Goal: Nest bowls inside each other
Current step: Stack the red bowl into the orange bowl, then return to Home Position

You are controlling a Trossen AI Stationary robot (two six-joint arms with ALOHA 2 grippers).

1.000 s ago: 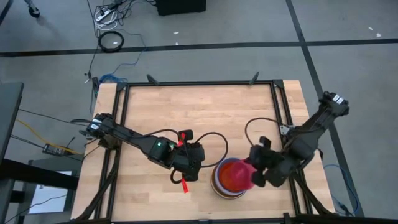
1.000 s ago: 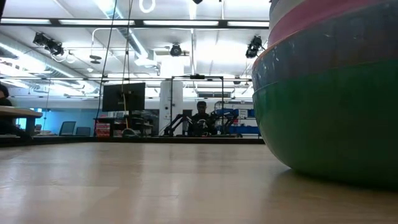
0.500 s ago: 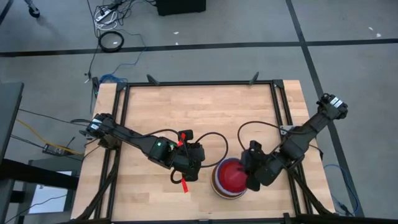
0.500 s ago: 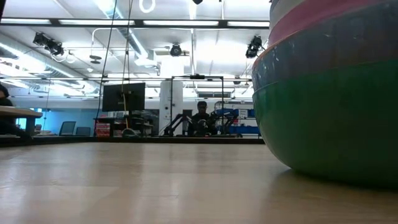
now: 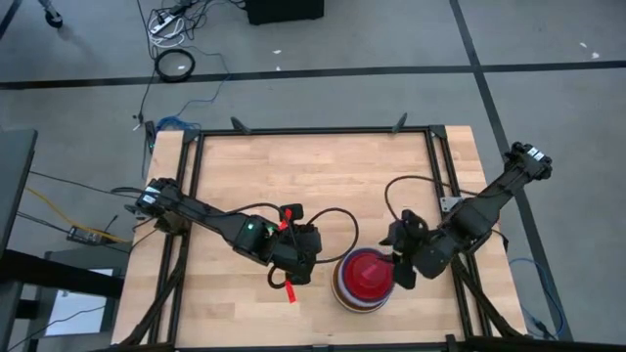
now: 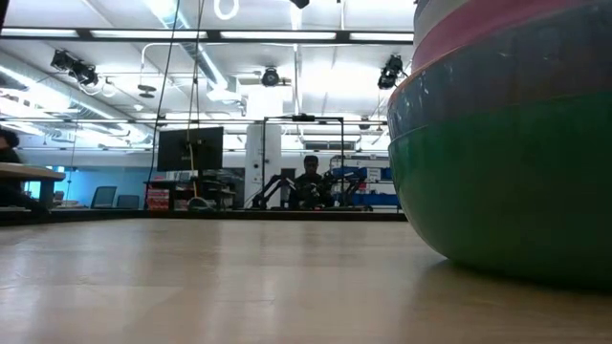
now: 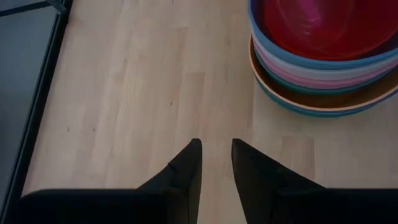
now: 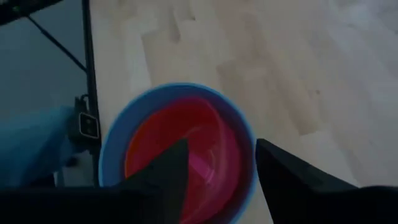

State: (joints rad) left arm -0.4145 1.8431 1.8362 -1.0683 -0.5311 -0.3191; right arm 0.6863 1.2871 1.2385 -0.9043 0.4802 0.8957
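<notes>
Nesting looks close to done: one stack of bowls (image 5: 364, 281) sits on the worktop (image 5: 313, 176) near its front edge, right of centre, between the two arms. Red bowl (image 5: 366, 273) on top inside a blue one; pink, teal, orange and another blue rim show below in the left wrist view, green at the base in the low view.

Right claw (image 5: 399, 264) just beside the stack's right edge, fingers apart, holding nothing. Left claw (image 5: 293, 274) near the stack's left, fingers slightly apart, empty.

Handling, as a guess: thin hard plastic, light, stiff, smooth and slippery, not fragile. Pinch a rim across its wall; a nudged stack could slide on the wood.
</notes>
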